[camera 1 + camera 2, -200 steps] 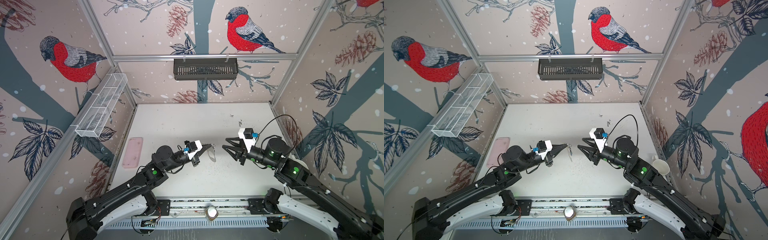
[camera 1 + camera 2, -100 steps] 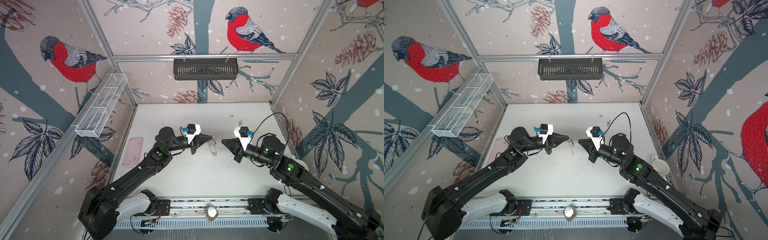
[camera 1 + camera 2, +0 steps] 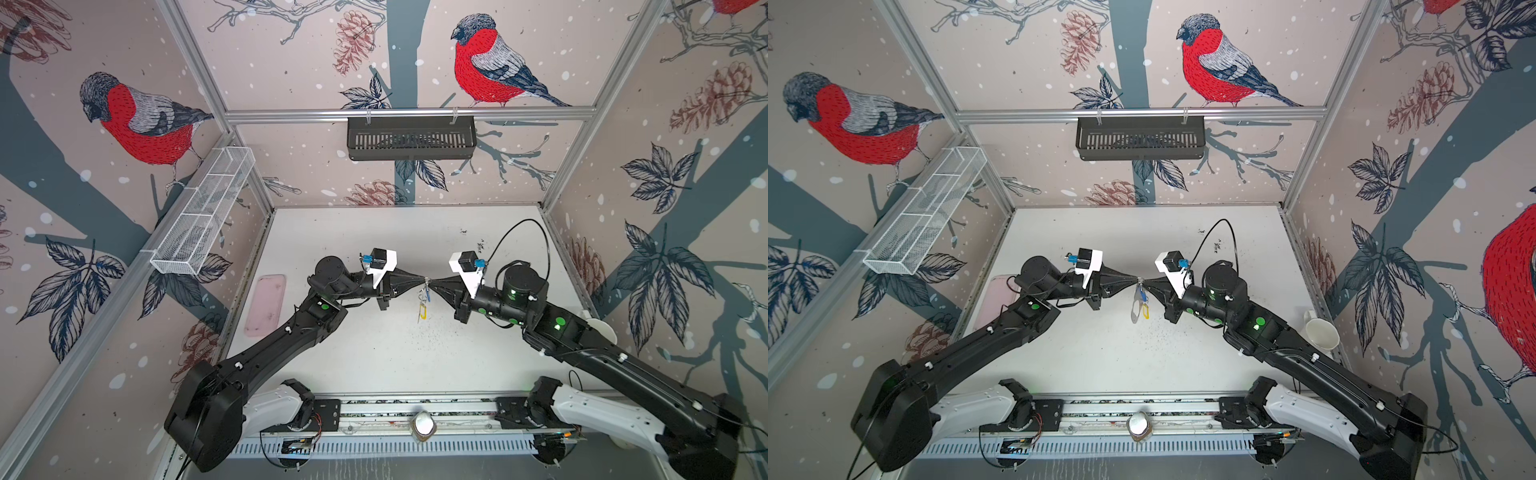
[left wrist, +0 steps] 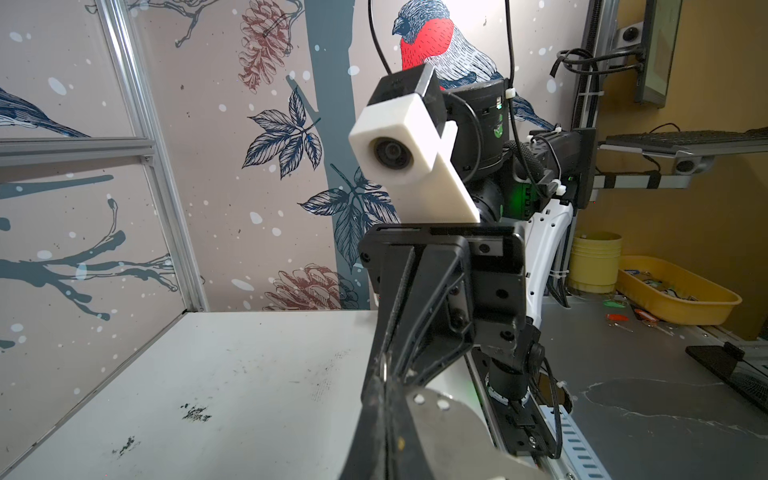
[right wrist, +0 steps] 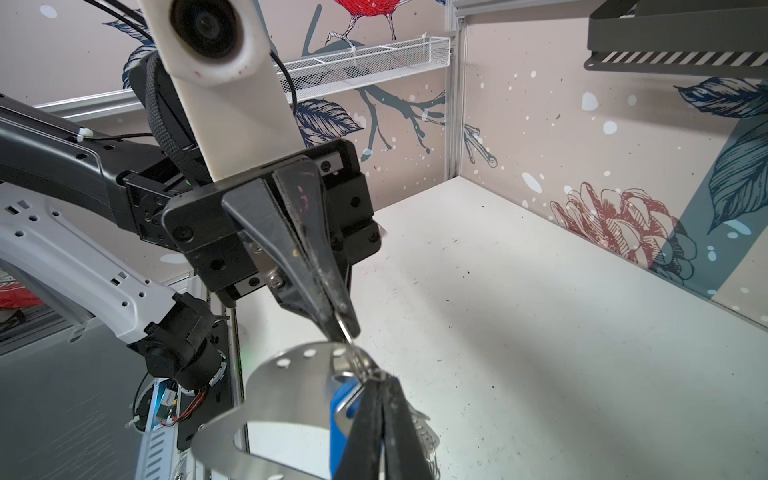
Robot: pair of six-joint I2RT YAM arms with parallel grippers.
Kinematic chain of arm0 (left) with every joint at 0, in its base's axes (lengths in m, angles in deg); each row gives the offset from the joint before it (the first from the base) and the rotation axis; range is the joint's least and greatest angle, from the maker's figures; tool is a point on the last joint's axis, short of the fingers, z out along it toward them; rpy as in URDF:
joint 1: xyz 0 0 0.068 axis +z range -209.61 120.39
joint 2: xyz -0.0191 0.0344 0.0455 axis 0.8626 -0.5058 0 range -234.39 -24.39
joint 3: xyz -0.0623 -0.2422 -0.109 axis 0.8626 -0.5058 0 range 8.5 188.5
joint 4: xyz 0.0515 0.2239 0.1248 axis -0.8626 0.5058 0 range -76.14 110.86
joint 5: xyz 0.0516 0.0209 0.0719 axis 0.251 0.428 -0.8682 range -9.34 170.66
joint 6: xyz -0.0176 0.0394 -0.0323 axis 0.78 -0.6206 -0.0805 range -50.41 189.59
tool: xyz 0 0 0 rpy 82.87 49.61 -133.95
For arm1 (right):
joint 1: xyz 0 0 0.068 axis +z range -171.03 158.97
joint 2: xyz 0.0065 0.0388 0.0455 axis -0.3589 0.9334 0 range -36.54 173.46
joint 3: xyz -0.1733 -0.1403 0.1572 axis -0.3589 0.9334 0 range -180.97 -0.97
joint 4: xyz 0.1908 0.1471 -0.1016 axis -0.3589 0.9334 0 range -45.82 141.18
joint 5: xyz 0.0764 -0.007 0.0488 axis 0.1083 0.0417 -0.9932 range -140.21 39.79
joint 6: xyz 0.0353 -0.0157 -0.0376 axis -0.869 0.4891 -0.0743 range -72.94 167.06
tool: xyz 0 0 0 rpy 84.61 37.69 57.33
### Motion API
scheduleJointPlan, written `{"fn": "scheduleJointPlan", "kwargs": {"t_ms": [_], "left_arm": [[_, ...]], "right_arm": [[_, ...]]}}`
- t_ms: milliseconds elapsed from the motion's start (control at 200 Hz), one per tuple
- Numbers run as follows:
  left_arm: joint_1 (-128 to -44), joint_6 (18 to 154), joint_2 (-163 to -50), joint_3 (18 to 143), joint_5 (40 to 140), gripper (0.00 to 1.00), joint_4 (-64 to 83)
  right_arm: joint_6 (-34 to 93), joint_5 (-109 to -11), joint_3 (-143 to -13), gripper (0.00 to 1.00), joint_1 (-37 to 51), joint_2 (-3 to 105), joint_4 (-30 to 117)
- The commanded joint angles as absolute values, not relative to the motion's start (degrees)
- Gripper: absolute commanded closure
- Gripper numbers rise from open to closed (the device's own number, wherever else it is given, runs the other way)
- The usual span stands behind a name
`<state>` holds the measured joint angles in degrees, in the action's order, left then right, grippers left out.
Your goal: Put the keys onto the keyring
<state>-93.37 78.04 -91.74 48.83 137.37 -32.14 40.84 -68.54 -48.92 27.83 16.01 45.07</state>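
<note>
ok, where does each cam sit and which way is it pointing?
Top views: high over the front rail, looking down and back at the table; left arm and right arm show, left gripper and right gripper meeting at the keyring.
Left wrist: on the left arm, looking along its own jaws at the right gripper and right wrist camera.
Right wrist: mirrored, along its own jaws at the left gripper and left wrist camera.
Shared: both wrist views show the keyring.
</note>
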Motion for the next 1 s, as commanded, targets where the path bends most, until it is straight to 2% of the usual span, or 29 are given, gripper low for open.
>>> {"fn": "scheduleJointPlan", "kwargs": {"t_ms": [0,165,245,335,525,625,830,996], "left_arm": [[-93.3,82.3,-92.2,47.8,140.0,1.00,-41.4],[-93.2,84.1,-92.3,47.1,140.6,1.00,-43.9],[-93.2,85.2,-92.1,46.3,140.5,1.00,-46.0],[-93.2,85.5,-92.1,45.8,140.4,1.00,-46.7],[-93.1,86.5,-92.3,44.9,140.3,1.00,-49.0],[-93.0,87.3,-92.4,44.7,140.4,1.00,-50.3],[-92.9,88.4,-93.1,44.8,141.0,1.00,-51.7],[-92.9,89.0,-93.2,44.3,141.0,1.00,-52.5]], "right_arm": [[40.4,-68.8,-49.4,0.94,28.4,16.9,42.6],[40.1,-68.0,-49.0,0.93,29.6,17.4,42.9],[40.1,-66.8,-48.9,0.87,30.4,16.6,43.7],[39.9,-65.4,-48.5,0.77,30.8,14.8,44.6],[40.2,-63.3,-48.4,0.68,31.0,11.0,47.4],[40.2,-63.2,-48.5,0.68,31.0,9.9,48.0],[40.8,-65.8,-49.5,0.82,31.3,11.7,46.9],[41.4,-66.1,-50.2,0.85,32.3,13.9,46.2]]}}
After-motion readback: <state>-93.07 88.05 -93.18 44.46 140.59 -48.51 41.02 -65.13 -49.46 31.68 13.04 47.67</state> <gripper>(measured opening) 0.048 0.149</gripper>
